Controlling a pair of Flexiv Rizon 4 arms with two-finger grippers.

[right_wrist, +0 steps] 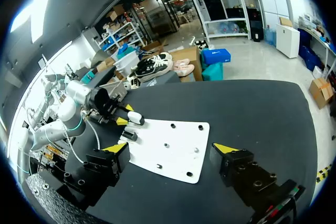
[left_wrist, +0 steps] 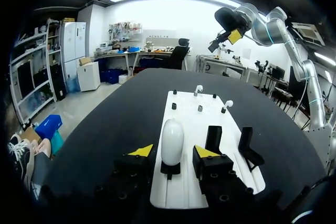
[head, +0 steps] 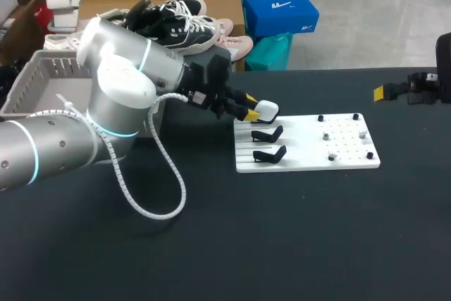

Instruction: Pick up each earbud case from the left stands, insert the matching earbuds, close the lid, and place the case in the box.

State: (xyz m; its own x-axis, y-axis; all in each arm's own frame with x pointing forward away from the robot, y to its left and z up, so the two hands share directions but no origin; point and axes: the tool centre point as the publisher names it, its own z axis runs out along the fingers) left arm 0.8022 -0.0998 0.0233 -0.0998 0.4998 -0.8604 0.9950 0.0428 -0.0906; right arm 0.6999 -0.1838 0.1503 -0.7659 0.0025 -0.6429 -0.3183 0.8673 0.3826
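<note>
A white earbud case (head: 267,110) stands upright on the rear stand of the white board (head: 303,147). My left gripper (head: 251,109) straddles it. In the left wrist view the case (left_wrist: 172,141) sits between the yellow fingertips (left_wrist: 142,151) with a small gap on each side, so the gripper (left_wrist: 173,153) is open. Two empty black stands (head: 268,144) are in front of the case. Small earbuds (head: 326,136) sit on pegs on the board's right half. My right gripper (head: 394,91) hovers wide open at the table's far right; its own view shows it (right_wrist: 169,150) holding nothing.
A grey slatted basket (head: 42,79) stands at the far left, behind my left arm. Black pegs (head: 320,118) stand on the board's right half. A white cable (head: 165,174) loops from the left arm down onto the black tabletop in front.
</note>
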